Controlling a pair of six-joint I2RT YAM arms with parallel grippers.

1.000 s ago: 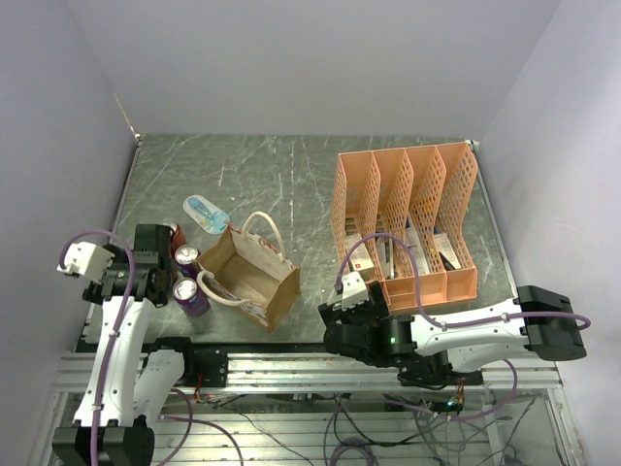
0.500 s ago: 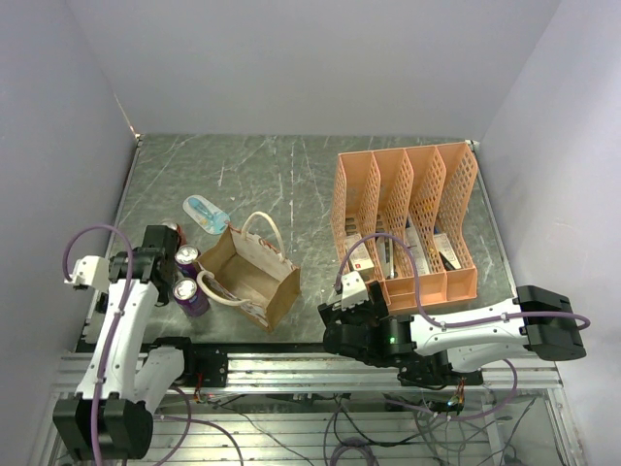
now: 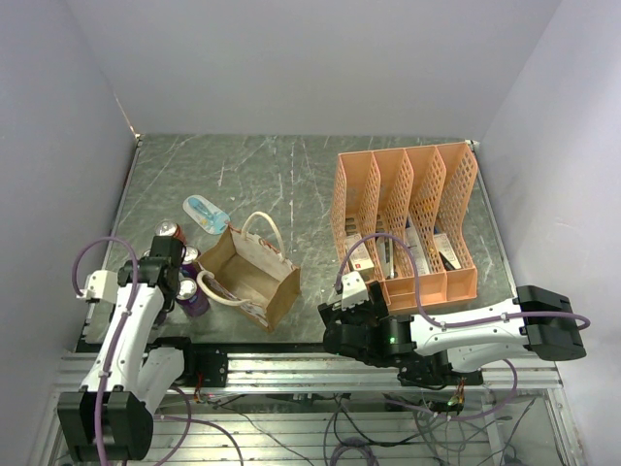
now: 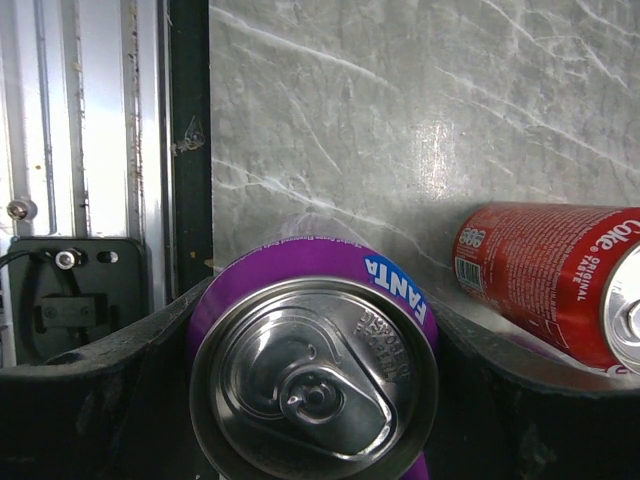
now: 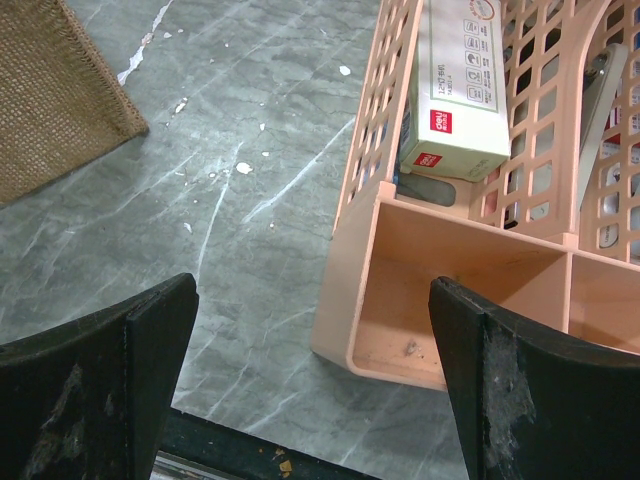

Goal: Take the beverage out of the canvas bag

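The canvas bag (image 3: pixel 254 274) lies near the table's front left, its open mouth facing left; what shows of the inside looks empty. My left gripper (image 3: pixel 165 264) is just left of it, shut on a purple Fanta can (image 4: pixel 315 385) whose silver top faces the wrist camera; the fingers (image 4: pixel 110 350) press on both its sides. The gripper hides this can from above. A red Coke can (image 4: pixel 545 270) stands beside it, also seen from above (image 3: pixel 167 230). My right gripper (image 3: pixel 340 325) is open and empty over the front edge (image 5: pixel 312 290).
Two more purple cans (image 3: pixel 190 255) (image 3: pixel 191 294) stand between my left gripper and the bag. A clear blue packet (image 3: pixel 206 214) lies behind the bag. The orange file rack (image 3: pixel 408 218) holds boxes at the right, its corner close to my right gripper (image 5: pixel 450 300).
My left gripper has shifted right and a little nearer, uncovering the red can's top, and its arm has swung in. The right arm, bag and rack have not moved.
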